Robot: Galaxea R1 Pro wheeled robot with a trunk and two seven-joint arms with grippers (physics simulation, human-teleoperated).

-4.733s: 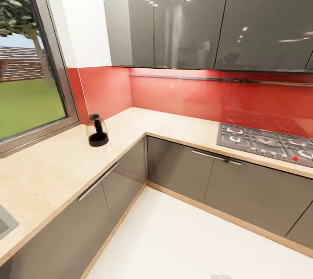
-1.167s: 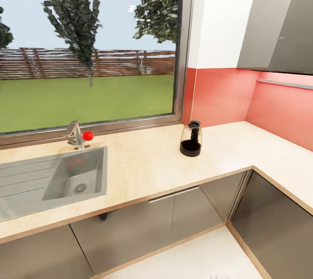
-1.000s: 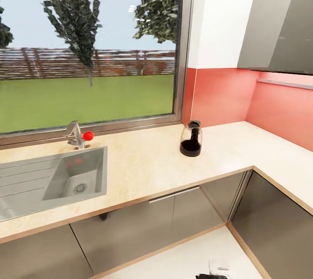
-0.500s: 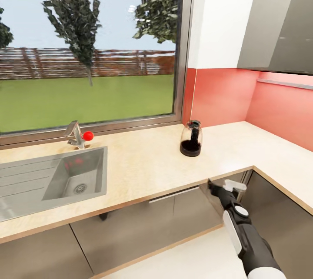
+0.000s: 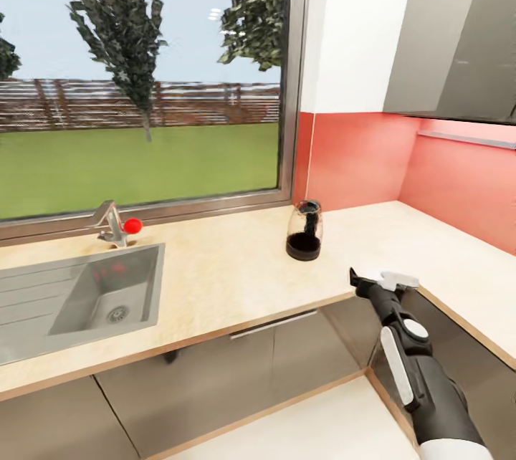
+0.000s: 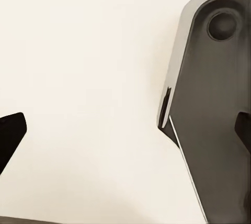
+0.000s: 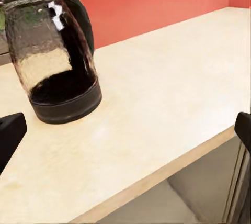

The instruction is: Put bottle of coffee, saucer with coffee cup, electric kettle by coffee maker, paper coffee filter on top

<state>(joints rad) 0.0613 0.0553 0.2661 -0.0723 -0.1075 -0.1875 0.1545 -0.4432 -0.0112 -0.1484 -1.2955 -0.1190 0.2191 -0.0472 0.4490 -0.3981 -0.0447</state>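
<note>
Bright, even daylight thru the window point(image 5: 143, 80); v. soft shadows. Mild glare on glossy upper cabinets point(image 5: 459, 37). Renders a bit soft, lines bend twd head view edges. Wrist views blurrier up close; electric kettle point(image 7: 55, 51) glass looks smeary.

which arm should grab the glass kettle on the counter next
The right. Its claw is raised at the countertop edge, aimed toward the electric kettle, and its wrist camera looks at the kettle close ahead with the fingers spread. The left wrist camera faces a pale surface and part of the robot.
</note>
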